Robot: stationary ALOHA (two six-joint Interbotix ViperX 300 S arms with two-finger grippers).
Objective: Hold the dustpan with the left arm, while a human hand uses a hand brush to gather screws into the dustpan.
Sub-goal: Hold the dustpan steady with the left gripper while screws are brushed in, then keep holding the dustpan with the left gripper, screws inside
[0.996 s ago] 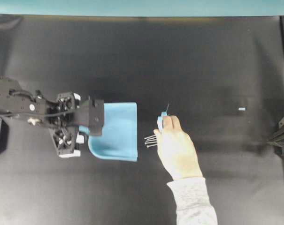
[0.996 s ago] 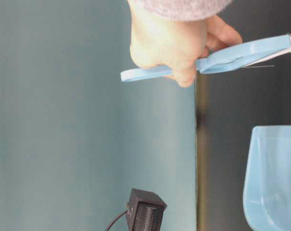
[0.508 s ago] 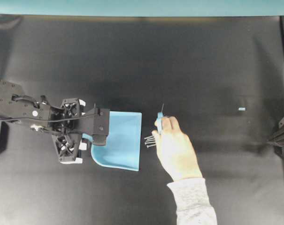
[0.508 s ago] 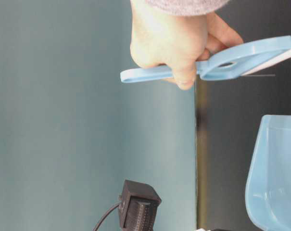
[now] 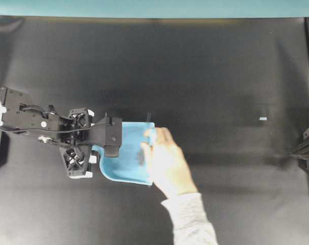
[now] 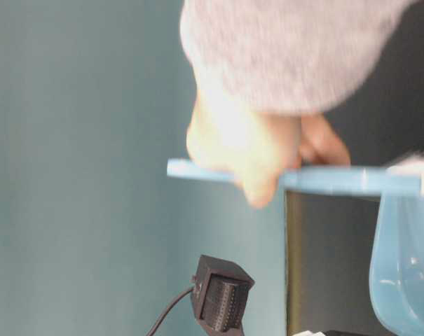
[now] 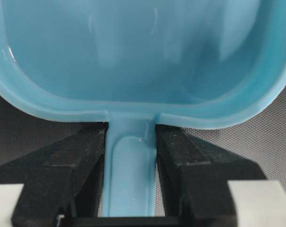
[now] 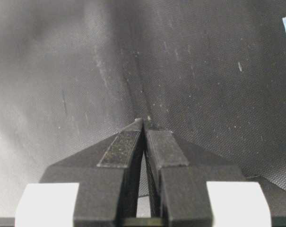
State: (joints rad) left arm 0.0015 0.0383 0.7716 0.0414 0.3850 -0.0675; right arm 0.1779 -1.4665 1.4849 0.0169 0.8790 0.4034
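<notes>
Left end effector (image 7: 131, 156) clamps light blue dustpan's (image 7: 138, 56) thin handle.

My left gripper (image 7: 131, 156) sits at the dustpan's (image 5: 124, 153) handle end. The human hand (image 5: 167, 163) lies over its mouth, opposite me.

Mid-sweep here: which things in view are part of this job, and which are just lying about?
In the job:
- dustpan, gripped by the left gripper
- human hand
- hand brush

Lying about:
- pale blue fleck on the mat
- right gripper, idle
</notes>
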